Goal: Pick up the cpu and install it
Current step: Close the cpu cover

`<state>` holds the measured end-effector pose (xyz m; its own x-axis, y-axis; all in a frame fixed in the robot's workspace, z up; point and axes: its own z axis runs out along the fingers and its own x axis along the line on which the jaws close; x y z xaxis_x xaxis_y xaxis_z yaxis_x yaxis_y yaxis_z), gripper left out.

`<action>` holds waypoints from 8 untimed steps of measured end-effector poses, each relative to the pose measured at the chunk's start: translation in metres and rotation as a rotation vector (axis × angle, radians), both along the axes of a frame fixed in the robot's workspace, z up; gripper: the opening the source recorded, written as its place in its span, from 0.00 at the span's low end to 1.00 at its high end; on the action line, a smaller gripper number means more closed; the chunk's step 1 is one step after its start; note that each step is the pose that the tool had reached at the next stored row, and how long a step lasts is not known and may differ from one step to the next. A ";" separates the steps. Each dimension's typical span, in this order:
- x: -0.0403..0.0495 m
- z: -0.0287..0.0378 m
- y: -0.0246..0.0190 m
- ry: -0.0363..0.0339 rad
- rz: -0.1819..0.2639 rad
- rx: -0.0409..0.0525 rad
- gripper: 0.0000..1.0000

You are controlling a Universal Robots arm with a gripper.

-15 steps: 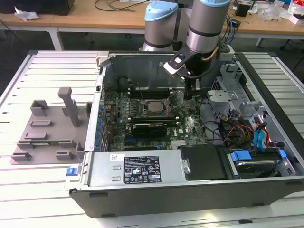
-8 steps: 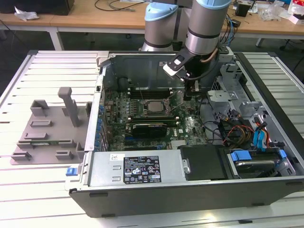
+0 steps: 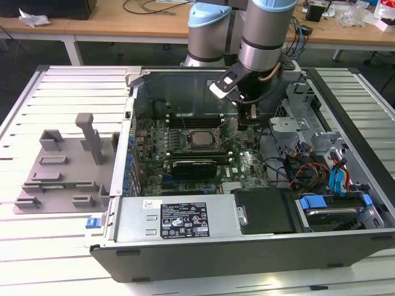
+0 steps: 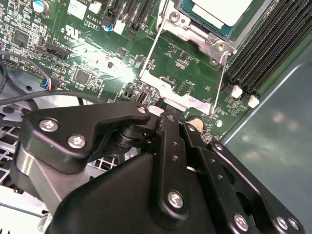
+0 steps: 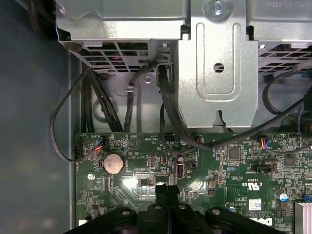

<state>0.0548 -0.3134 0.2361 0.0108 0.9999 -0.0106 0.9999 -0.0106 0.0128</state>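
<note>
1 cpu (image 3: 200,138), silver top up, seated in the socket (image 4: 192,36) on the board (image 5: 219,165) inside 1 open computer case (image 3: 247,253); 1 grey tray (image 3: 62,166) on the table (image 3: 37,246) beside the case, at the exterior view's left. 1 pincer (image 3: 250,118) low over the board just beside the socket, tips (image 5: 161,189) pressed together, nothing seen between them in the first wrist view. Cut off at the picture edge in the second wrist view: most of the cpu.
</note>
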 end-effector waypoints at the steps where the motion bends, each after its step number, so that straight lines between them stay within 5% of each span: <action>1: -0.0005 0.0000 0.0000 0.0000 0.000 0.0000 0.11; 6: -0.0042 0.0000 0.0000 0.0000 0.000 -0.0001 0.11; 8: -0.0139 0.0000 0.0001 0.0000 0.000 0.0001 0.11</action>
